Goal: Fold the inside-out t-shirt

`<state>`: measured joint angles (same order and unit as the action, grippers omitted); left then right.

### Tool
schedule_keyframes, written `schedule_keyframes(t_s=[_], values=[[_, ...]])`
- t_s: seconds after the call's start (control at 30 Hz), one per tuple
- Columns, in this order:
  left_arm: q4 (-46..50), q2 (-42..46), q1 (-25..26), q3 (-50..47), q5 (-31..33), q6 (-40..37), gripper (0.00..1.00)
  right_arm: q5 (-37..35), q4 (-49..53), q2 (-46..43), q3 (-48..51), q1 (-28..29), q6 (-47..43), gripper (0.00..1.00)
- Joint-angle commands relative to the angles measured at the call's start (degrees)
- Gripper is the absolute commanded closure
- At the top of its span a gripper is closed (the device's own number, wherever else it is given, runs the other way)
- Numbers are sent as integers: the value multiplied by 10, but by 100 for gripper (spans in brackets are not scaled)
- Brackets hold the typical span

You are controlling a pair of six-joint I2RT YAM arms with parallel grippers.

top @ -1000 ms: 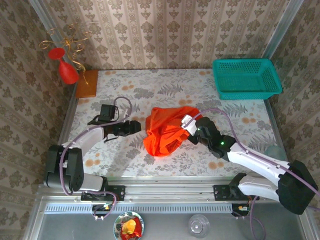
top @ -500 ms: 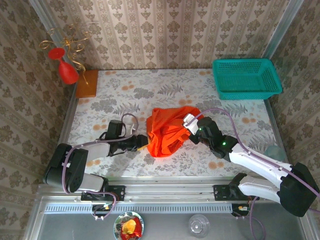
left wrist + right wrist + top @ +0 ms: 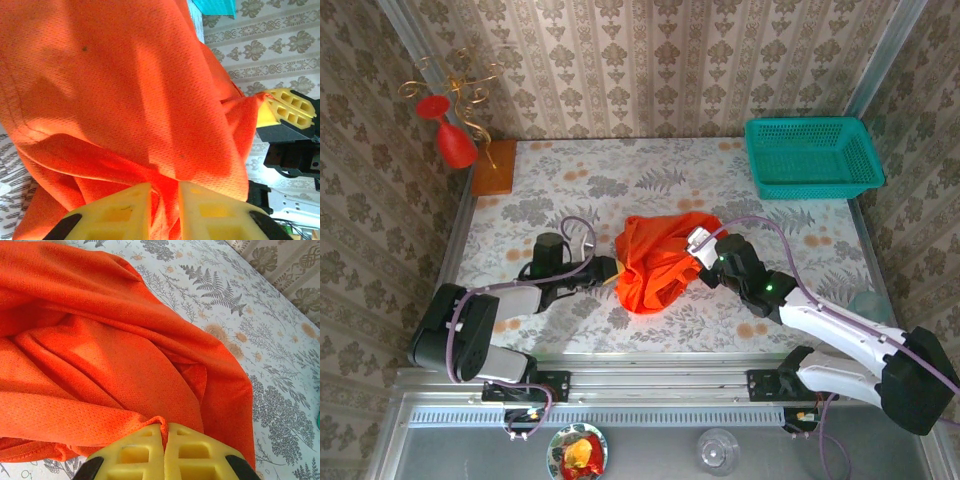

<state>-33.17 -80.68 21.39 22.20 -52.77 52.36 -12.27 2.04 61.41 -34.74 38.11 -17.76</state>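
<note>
The inside-out t-shirt point(image 3: 660, 262) lies bunched in a heap near the middle of the table point(image 3: 570, 190), between the two arms and well apart from the teal basket point(image 3: 810, 155) at the far right corner.

We see the left gripper point(image 3: 610, 270) at the left edge of the heap. In the left wrist view its jaws point(image 3: 165, 190) stand nearly together, with a fold of the orange cloth point(image 3: 125, 90) caught in the narrow gap between them.

We see the right gripper point(image 3: 698, 248) at the right edge of the heap. In the right wrist view its jaws point(image 3: 164, 429) are pressed together, clamped on a hem edge of the cloth point(image 3: 100, 355), which spreads out to the far side of the fingers.
</note>
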Motion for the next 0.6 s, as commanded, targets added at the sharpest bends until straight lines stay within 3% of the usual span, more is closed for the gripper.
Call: schedule_keyframes(t_s=[0.0,0.1,0.3,0.4,0.57], values=[[-23,-3,7,3,-17,7,75,-6,13,-11,-4,-3,10,100],[-7,-5,16,5,-28,-11,69,-6,12,-10,-4,-4,10,100],[13,-16,28,3,-58,-44,68,-5,13,-7,-8,-4,12,100],[44,-23,28,3,-48,-64,60,-6,15,-7,-9,-4,13,100],[44,-23,30,0,-57,-68,63,-5,18,-5,-13,-4,13,100]])
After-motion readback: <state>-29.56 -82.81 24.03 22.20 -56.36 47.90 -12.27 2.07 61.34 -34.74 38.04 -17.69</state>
